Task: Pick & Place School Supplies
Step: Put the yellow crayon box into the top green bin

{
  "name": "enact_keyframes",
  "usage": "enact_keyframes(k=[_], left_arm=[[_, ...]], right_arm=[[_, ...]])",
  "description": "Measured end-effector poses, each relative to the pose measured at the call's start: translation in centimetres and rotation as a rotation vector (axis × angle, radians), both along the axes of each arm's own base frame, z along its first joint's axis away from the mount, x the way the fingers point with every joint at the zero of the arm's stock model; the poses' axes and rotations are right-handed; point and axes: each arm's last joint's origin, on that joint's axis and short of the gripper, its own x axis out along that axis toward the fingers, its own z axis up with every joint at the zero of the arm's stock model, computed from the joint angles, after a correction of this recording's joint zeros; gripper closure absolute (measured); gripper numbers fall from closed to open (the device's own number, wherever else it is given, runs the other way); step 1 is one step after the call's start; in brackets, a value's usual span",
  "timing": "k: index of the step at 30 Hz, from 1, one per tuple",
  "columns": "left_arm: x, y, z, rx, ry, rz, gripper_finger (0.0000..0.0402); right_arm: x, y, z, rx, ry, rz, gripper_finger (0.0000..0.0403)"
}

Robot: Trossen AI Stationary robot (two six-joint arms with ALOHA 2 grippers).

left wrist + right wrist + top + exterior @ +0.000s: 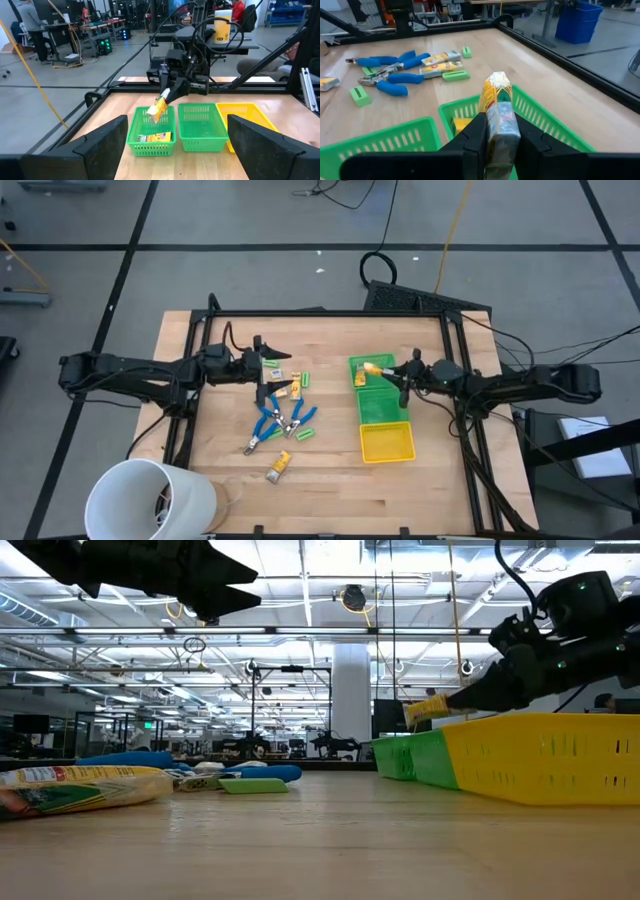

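Right gripper (393, 370) pinches a yellow-tan wrapped block (498, 117) between its fingers, holding it above the far green bin (358, 363); the block is clear of the bin floor, tilted, its far end sticking out past the fingertips (seen also in the low view, above the bin rims); a second wrapped block (155, 137) lies flat inside that same bin; the middle green bin (381, 406) sits just beside it, and the yellow bin (387, 444) follows at the near end, the three in a row and touching or nearly so; left gripper (272, 366) hangs over the pile on the left part of the wooden table (440, 490), fingers spread wide, holding nothing; under and near it lie the remaining supplies: blue-handled pliers (268, 420) in a loose cluster, more than one tool, handles crossing (exact count hard to tell); short green pieces (306, 379) lie near the gripper, another green piece (304, 434) beside the plier handles; a wrapped block (279, 466) lies apart toward the near edge; another wrapped block (296, 388) sits just beside the left gripper; a large white cup (150, 498) stands at the near left corner of the table, well apart from the supplies.
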Motion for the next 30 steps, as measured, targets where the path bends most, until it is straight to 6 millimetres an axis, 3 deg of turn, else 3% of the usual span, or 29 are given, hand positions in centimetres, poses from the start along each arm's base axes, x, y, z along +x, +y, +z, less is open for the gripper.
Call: enact_keyframes(k=[13, 18, 30], left_arm=[[0.0, 0.0, 0.0, -0.001, -0.001, 0.0, 0.0065], [0.0, 0.0, 0.0, -0.004, -0.001, 0.0, 0.0064], [0.0, 0.0, 0.0, -0.004, 0.0, 0.0, 0.006]], right_arm=[[0.2, -0.1, -1.1, 0.021, 0.073, -0.006, 0.0345], [0.1, -0.4, -1.5, 0.002, 0.114, -0.11, 0.0344], [0.2, -0.5, -1.4, -0.003, 0.094, -0.125, 0.0339]])
